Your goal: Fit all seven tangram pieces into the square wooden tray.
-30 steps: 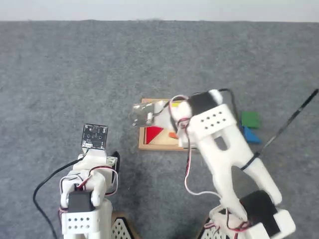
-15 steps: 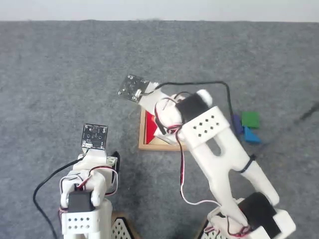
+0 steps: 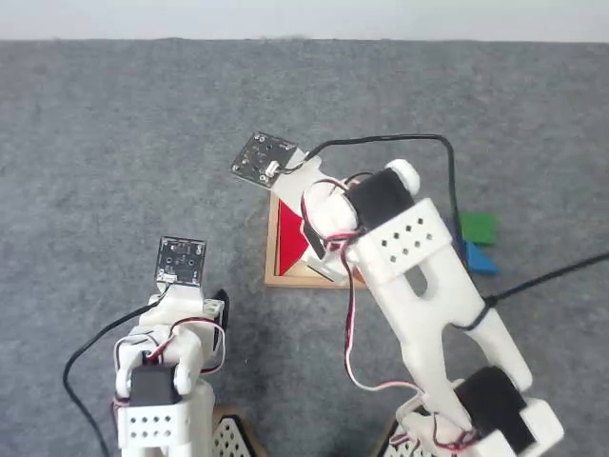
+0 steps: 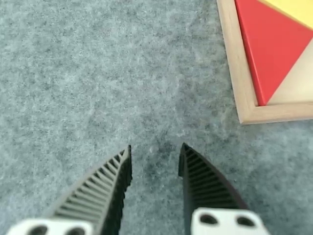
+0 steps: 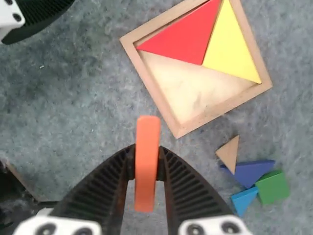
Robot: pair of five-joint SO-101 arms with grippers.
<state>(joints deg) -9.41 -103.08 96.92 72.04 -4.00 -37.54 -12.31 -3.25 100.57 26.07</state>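
Note:
The square wooden tray (image 5: 161,100) lies on the grey carpet with a red triangle (image 5: 183,36) and a yellow triangle (image 5: 230,49) in one half; its other half is bare wood. My right gripper (image 5: 146,149) is shut on an orange piece (image 5: 147,169), held on edge above the carpet beside the tray's corner. A tan triangle (image 5: 229,152), a purple piece (image 5: 249,171), a green square (image 5: 271,187) and a blue triangle (image 5: 244,198) lie loose beside the tray. My left gripper (image 4: 155,156) stands open over bare carpet, short of the tray's corner (image 4: 244,105).
In the high view the right arm (image 3: 400,238) covers most of the tray (image 3: 285,278), with the green square (image 3: 478,227) and blue triangle (image 3: 481,259) to its right. The left arm (image 3: 166,362) stands at the front left. Open carpet lies on the left and at the back.
The right arm has moved a little up and to the left over the tray, taking the orange piece with it. The left arm has not moved.

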